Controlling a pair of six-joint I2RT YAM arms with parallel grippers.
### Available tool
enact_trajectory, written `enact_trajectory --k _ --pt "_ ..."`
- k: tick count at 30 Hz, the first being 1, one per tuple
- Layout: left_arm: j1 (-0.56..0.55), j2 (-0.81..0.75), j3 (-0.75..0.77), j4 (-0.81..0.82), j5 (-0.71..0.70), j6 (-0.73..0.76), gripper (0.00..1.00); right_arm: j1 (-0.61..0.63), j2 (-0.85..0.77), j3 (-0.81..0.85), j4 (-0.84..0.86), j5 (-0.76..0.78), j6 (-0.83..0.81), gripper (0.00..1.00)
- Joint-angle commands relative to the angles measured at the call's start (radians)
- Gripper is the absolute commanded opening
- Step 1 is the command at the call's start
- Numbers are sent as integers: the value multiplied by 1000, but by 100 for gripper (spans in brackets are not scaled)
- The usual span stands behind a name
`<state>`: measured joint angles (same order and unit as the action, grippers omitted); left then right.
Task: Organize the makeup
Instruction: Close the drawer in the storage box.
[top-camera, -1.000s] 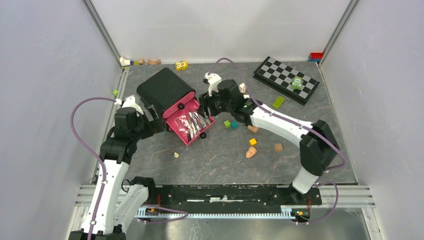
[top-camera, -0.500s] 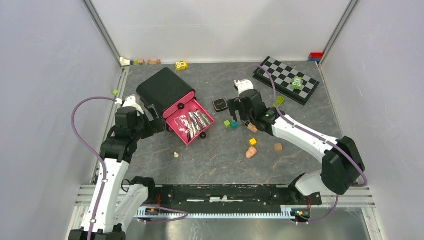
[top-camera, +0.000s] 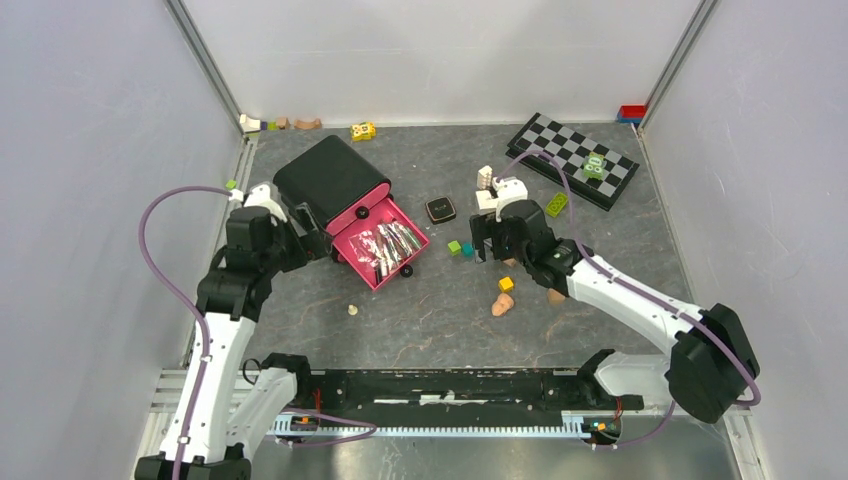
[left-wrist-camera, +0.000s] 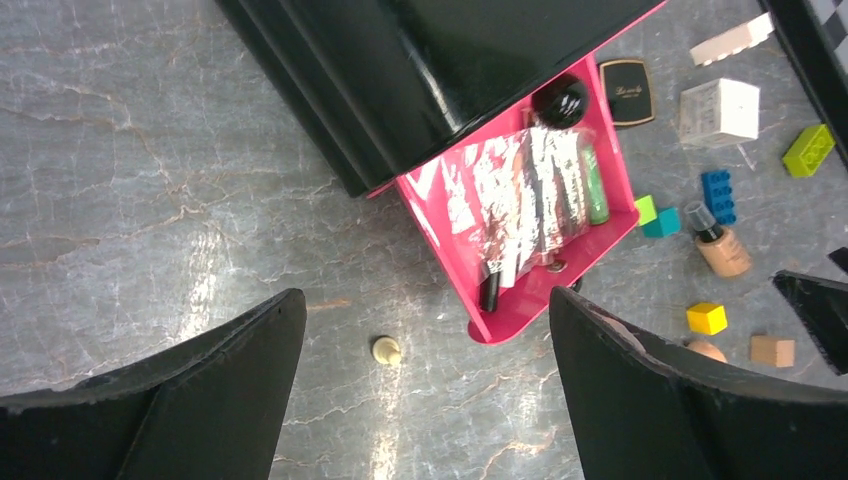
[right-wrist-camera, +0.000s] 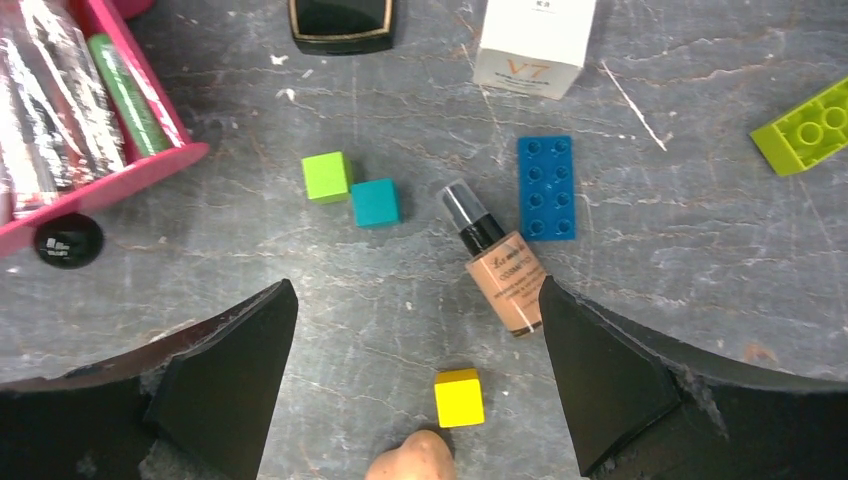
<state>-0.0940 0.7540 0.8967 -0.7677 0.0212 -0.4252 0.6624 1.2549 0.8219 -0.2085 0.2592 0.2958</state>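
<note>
grey marbled table (top-camera: 430, 320): black drawer box (top-camera: 325, 180) at ten o'clock, chessboard (top-camera: 555, 148) at two, black compact (top-camera: 440, 209) near centre. foundation bottle (right-wrist-camera: 508, 285) lies flat, cap between teal cube (right-wrist-camera: 375, 202) and blue brick (right-wrist-camera: 546, 187); yellow cube (right-wrist-camera: 459, 397) at its six.

A dark grey marble-patterned tabletop (top-camera: 440, 320) is boxed in on three sides by plain pale-grey wall panels (top-camera: 440, 50), with slim aluminium corner posts (top-camera: 205, 62) set at the back corners. Pretty even light is cast everywhere, and a ribbed silver metal rail (top-camera: 450, 427) is laid along the near edge.
</note>
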Motion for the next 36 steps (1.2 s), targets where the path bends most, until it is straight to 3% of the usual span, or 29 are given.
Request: enact_trajectory --k 1,10,16,22,28,36 --pt "-8 64 145 31 16 40 96 -6 -47 -1 107 -44 47 98" --pt "-17 223 270 108 11 95 97 -14 41 329 -52 -31 -12 98" --pt "-16 292 278 223 54 117 98 -14 31 206 31 -106 114 98" --pt "-18 416 316 289 65 123 97 5 81 37 268 -306 323 98" --pt "-20 504 330 331 52 141 96 80 196 38 305 -232 414 98" --pt "-34 589 328 357 36 167 94 110 234 -58 373 -105 624 98"
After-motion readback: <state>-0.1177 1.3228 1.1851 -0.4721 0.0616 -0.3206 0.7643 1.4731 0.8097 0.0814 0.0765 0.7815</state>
